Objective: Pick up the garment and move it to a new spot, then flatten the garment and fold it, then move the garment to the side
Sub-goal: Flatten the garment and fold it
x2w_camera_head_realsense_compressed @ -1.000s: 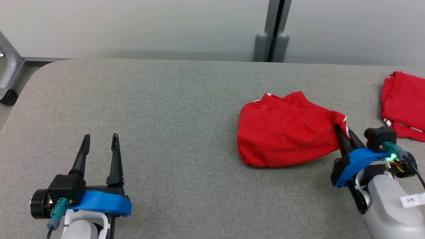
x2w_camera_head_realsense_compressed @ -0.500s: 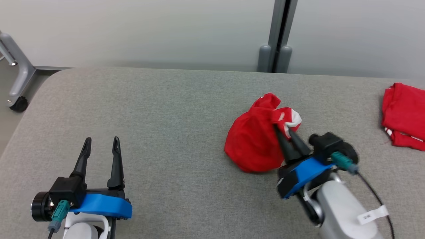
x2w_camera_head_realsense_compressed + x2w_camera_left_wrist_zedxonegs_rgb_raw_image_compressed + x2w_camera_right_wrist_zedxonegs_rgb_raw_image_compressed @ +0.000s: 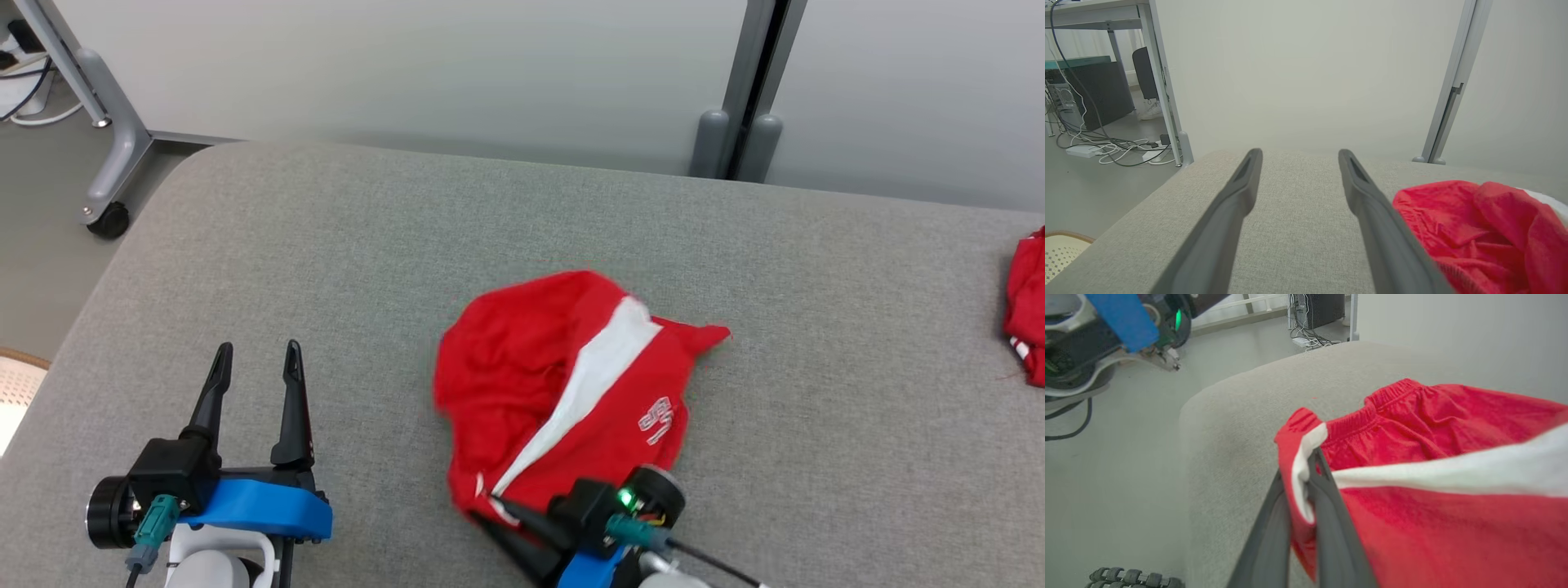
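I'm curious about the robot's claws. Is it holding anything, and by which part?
The right gripper is pinching the red garment at its edge, where the white stripe ends. The left gripper is open and holds nothing.

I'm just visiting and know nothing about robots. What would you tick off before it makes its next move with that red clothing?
1. Grip: the right fingers are pinched on a corner of the red shorts with a white side stripe: ok.
2. Left fingers open and empty, free to help: ok.
3. Shorts lying flat: bunched and creased: not ok.
4. Bare room on the grey fabric-covered table for spreading: ok.
5. Second red garment at the table's right edge lies apart from the shorts: ok.
6. Whether the pinch will hold through a pull: cannot tell.
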